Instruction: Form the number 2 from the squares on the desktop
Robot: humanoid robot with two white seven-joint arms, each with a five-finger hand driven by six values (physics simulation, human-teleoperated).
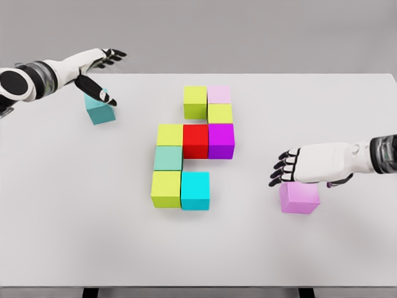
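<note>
Cubes (193, 148) cluster at centre frame on the white table (74, 236). Upper left, the left hand (99, 71) hovers, fingers spread, over a teal cube (100, 110). Lower right, the right hand (310, 164), fingers relaxed, rests above a violet cube (299, 198).

The white left arm reaches in from the upper left with its dark-fingered left hand (99, 68) spread open, thumb angled downward, while the white right arm enters from the right, its right hand (310, 164) palm-down with fingers (282, 167) loosely extended leftward.
</note>
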